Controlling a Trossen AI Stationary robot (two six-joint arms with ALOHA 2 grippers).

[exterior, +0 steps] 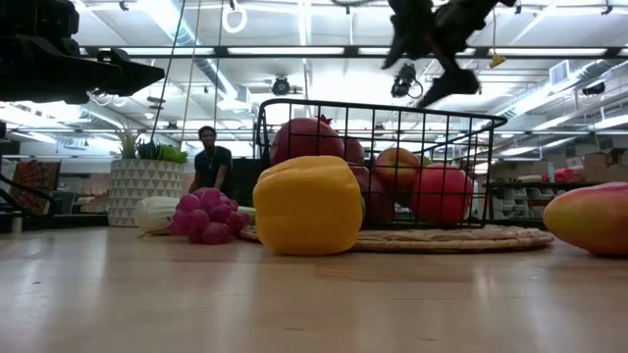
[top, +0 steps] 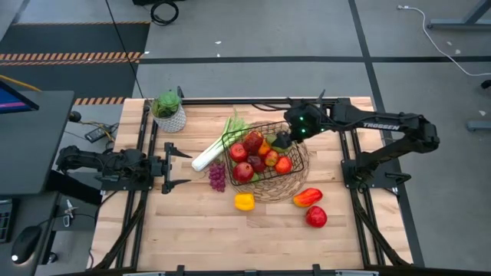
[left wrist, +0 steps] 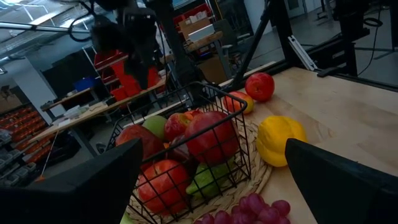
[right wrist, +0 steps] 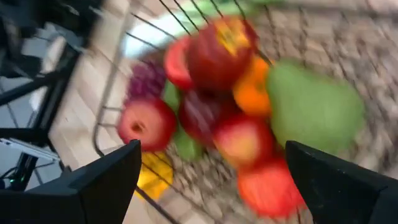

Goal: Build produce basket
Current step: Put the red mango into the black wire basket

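The dark wire basket (top: pixel 295 170) stands on its round woven base mid-table, holding red apples (top: pixel 242 172), an orange (right wrist: pixel 252 93) and a green pear (right wrist: pixel 314 106). A leek (top: pixel 213 152) lies on the table with its green end against the basket's far-left corner. Purple grapes (top: pixel 218 176), a yellow pepper (top: pixel 244 202), a red-orange mango (top: pixel 307 197) and a red apple (top: pixel 316 217) lie on the table around it. My right gripper (top: pixel 282 140) hangs open above the basket's far right corner, pointing slantwise down, with nothing between its fingers. My left gripper (top: pixel 181 169) waits open at the table's left, level.
A leafy plant in a white pot (top: pixel 169 113) stands at the far left of the table. Black frame rails (top: pixel 146 146) run along both sides. Bare wood lies toward the near edge (top: pixel 230 245). A person (exterior: pixel 210 162) shows in the room behind.
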